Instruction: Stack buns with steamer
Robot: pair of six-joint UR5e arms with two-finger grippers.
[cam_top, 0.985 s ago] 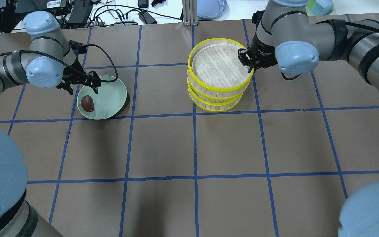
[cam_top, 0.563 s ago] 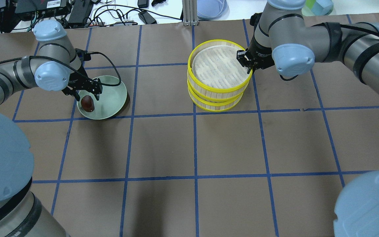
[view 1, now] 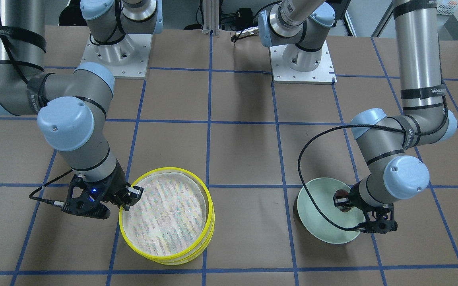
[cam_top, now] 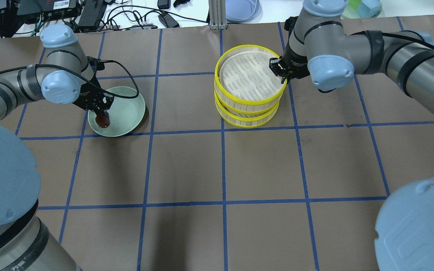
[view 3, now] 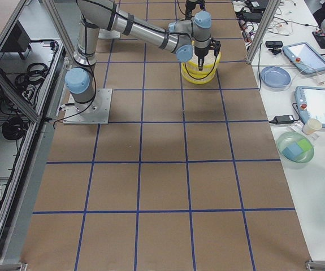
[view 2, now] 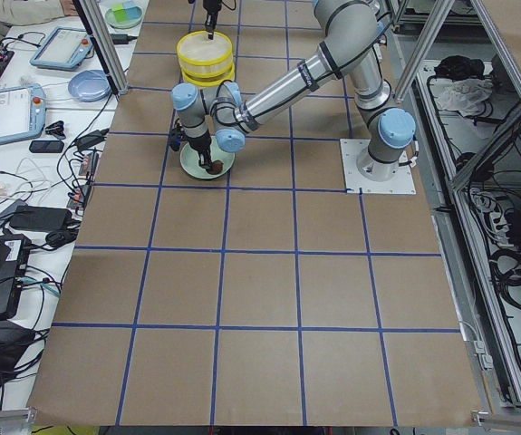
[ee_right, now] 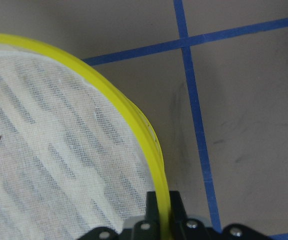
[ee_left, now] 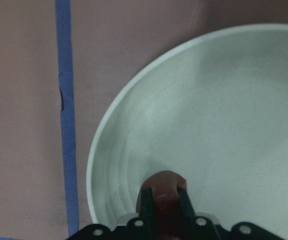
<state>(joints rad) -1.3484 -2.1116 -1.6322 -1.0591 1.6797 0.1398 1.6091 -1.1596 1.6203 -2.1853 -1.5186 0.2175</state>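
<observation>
Left wrist-mounted: left pincer (ee_left: 164, 196) clamps the dark bun (ee_left: 165, 182).

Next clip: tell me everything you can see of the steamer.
The steamer is two round, shallow tiers stacked upright. The walls look like pale wooden slats banded by bright yellow rims. A white mesh liner covers the top tier, and no bun shows on it. The stack stands on the brown table, which is marked with blue tape lines. The right gripper pinches the top rim, one finger inside and one outside.
</observation>
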